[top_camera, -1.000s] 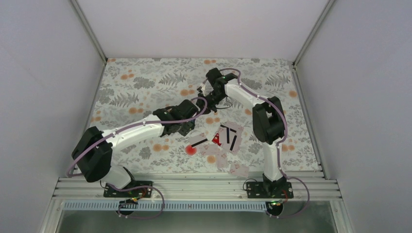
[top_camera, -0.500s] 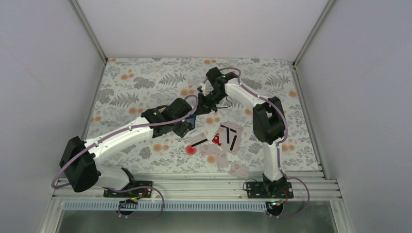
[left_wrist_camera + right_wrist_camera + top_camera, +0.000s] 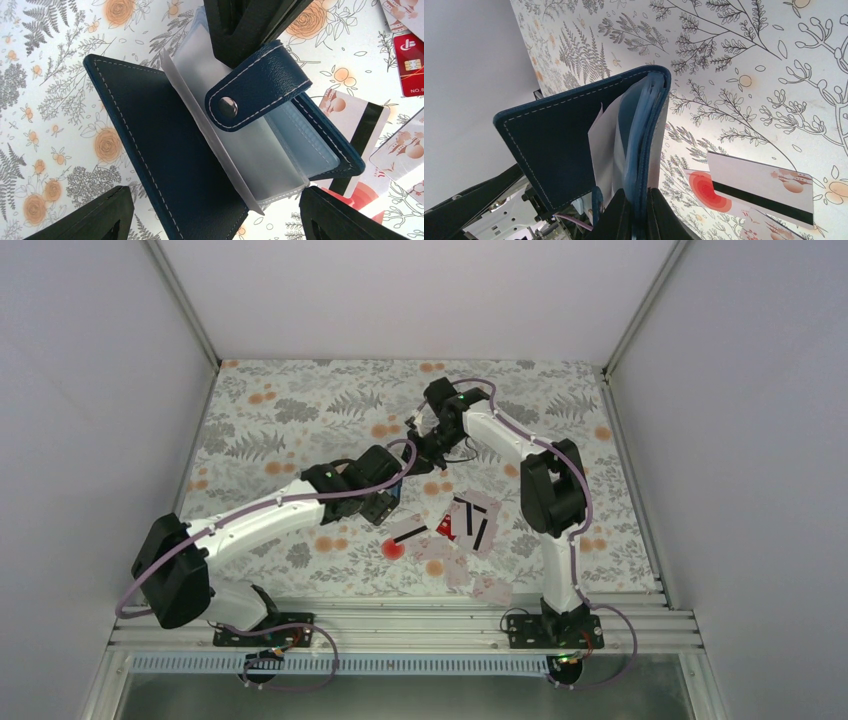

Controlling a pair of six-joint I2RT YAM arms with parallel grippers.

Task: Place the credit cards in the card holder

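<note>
— Where is the holder (image 3: pixel 165 150), and how is it held?
— It is seen just left of centre in the top view, half open. One edge is pinched by the right gripper (image 3: pixel 638 200), its fingers pressed together on a cover and some pockets (image 3: pixel 280 165). The left gripper (image 3: pixel 212 200) is spread wide, a finger at each lower corner of its wrist view, with nothing gripped.
— How is it expected to handle?
— It is judged light and floppy, with soft stitched covers and limp, slick clear pockets. A hold on the free cover, at the left of the left wrist view, would be advised so that a pocket is spread. The tab (image 3: pixel 255 85) lies loose across the pockets and may have to be kept aside.
— And the cards (image 3: pixel 455 530)?
— They are scattered on the cloth (image 3: pixel 300 400), right of and below the holder. They are judged thin, stiff and slippery, and best taken by an edge.
— Any writing?
— "NO.8" is read on the red card (image 3: pixel 412 55) at the upper right of the left wrist view, cut off by the frame. A white logo and a chip are also shown. No brand is seen on the holder.
</note>
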